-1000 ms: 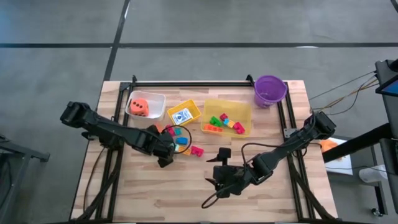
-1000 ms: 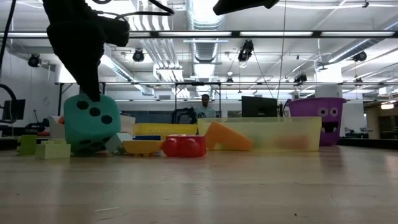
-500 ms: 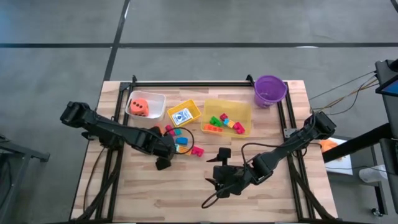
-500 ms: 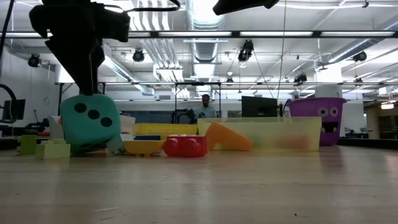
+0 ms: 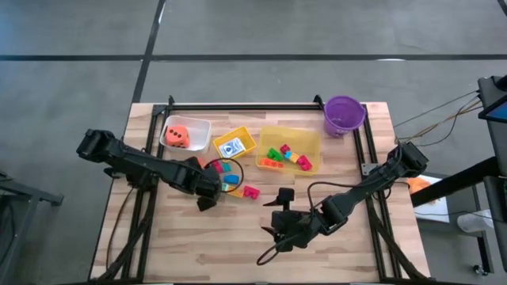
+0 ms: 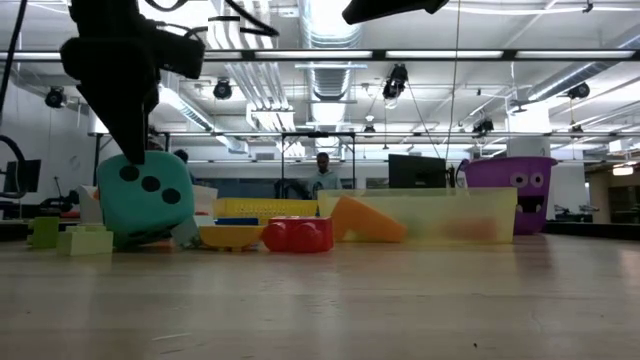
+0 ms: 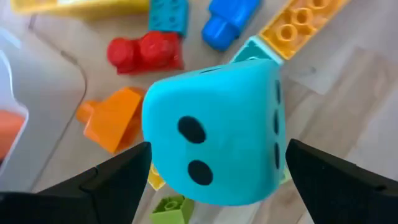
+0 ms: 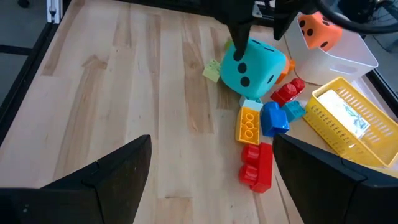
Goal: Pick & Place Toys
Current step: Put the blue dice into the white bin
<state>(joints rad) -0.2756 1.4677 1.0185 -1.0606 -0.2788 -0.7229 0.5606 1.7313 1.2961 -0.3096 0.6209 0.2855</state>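
A teal dotted die (image 7: pixel 214 134) sits tilted among loose bricks on the table's left half: red (image 7: pixel 144 51), orange (image 7: pixel 115 118), blue (image 7: pixel 227 23) and yellow (image 8: pixel 249 124). My left gripper (image 7: pixel 217 180) stands over it, open and pointing down, one finger on each side. From the high view the left hand (image 5: pixel 207 194) hides the die. My right gripper (image 8: pixel 211 186) hangs open above the table's middle (image 5: pixel 277 214), with nothing between its fingers. My left gripper stands astride the teal die's upper part (image 6: pixel 140 165) from above, pointing down. I cannot tell whether either finger touches its sides. The die rests tilted on the bricks and the table.
At the back stand a clear bin with an orange die (image 5: pixel 178 136), a small yellow bin holding the card box (image 5: pixel 233 146), a larger yellow bin of bricks (image 5: pixel 289 150) and a purple bucket (image 5: pixel 344 115). Bare wood lies along the near edge (image 5: pixel 238 253).
My left gripper has opened over the teal die, its fingers spreading away from the die's sides. The die has tipped a little and stays on the bricks.
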